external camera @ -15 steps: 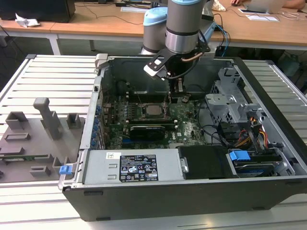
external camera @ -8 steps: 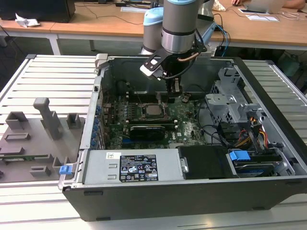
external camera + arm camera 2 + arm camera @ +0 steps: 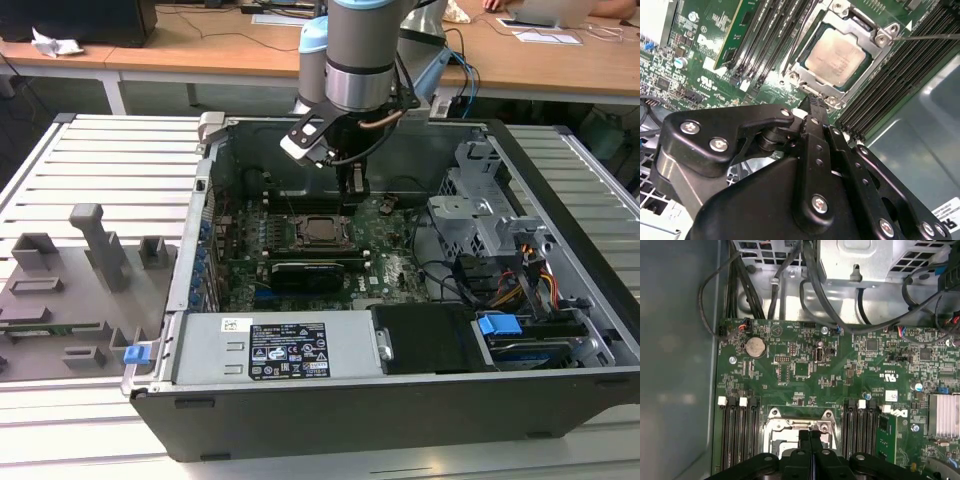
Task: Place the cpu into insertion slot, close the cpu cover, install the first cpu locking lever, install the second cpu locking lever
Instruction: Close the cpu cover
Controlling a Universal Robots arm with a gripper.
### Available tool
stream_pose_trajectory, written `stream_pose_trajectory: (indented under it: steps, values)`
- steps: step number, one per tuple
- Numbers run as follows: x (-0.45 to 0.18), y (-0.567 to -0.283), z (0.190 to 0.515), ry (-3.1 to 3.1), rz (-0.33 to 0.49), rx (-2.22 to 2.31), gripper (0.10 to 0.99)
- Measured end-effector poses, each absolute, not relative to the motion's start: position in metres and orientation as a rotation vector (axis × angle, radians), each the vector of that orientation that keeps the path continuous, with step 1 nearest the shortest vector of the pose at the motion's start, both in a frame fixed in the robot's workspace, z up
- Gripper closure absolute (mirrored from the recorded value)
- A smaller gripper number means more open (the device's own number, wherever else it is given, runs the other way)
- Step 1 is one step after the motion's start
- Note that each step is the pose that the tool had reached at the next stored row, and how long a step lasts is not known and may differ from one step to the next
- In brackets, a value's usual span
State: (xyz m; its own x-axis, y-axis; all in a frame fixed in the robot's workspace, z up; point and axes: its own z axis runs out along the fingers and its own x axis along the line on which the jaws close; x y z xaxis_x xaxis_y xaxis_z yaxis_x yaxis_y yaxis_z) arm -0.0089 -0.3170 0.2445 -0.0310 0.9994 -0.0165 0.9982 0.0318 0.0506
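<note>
The cpu [image 3: 837, 52], a pale metal square, sits in the insertion slot [image 3: 795, 77] on the green board. The silver cpu cover [image 3: 867, 62] lies flat around its edge, and the cpu's top shows through the window. A thin lever rod [image 3: 932, 36] sticks out past one socket corner, and another rod [image 3: 799, 37] runs along the opposite side. Whether they are latched I cannot tell. My gripper [image 3: 812, 100] is shut with nothing in it, its tips just off the socket's edge. In the exterior view the gripper [image 3: 352, 195] hangs inside the case, right behind the cpu [image 3: 318, 229]. In the first wrist view the gripper [image 3: 810, 436] is over the socket rim [image 3: 774, 415].
Black memory slots [image 3: 737, 435] flank the socket on both sides. Cables [image 3: 805, 285] and a metal drive cage [image 3: 480, 215] stand at the exterior view's right. A power supply [image 3: 270, 350] fills the case front. A grey fixture tray [image 3: 70, 290] lies outside at the left.
</note>
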Motion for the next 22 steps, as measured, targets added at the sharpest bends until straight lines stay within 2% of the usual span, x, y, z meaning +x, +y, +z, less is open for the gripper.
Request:
stream_pose_trajectory:
  steps: [22]
  values:
    - [-0.03,-0.317,0.244,2.222,0.038,2.153,0.98]
